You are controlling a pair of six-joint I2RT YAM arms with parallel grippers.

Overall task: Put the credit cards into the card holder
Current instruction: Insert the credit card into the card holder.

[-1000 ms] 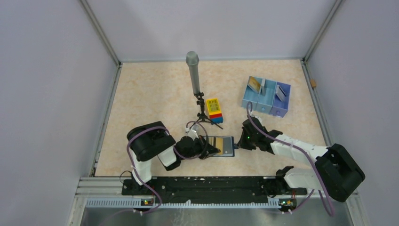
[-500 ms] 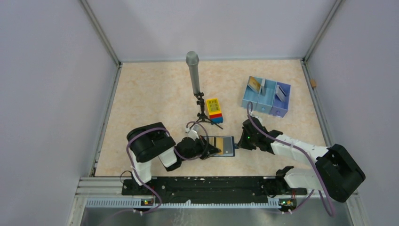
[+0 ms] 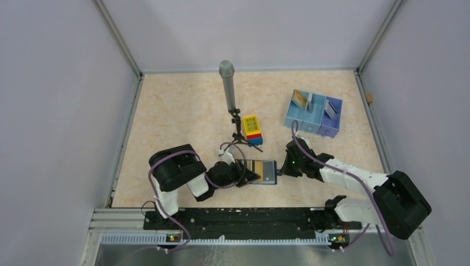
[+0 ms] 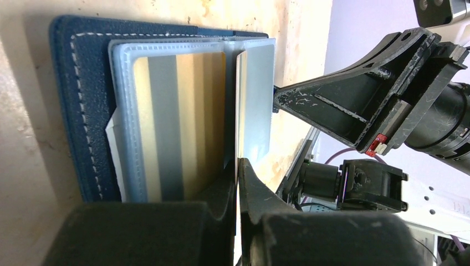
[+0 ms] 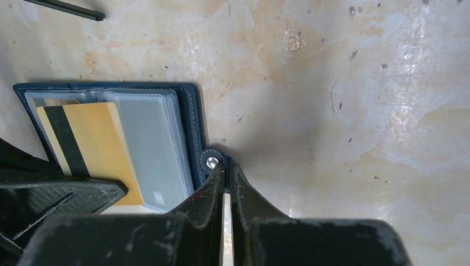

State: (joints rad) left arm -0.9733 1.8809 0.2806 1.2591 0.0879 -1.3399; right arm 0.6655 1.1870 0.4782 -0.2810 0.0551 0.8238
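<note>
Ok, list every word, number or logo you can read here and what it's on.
No text is readable.
Gold card: dark stripe only, no print showing.
Yellow-topped block: marks on top, too small to read.
White arm casing, left wrist view: faint marks, blurred.

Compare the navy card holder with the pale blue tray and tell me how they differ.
The card holder is navy and lies open and flat near the front. The tray is pale blue and stands upright-walled at the far right. The card holder carries a gold card lying flat, while the tray's cards lean on edge in separate compartments. Both have cards in them.
</note>
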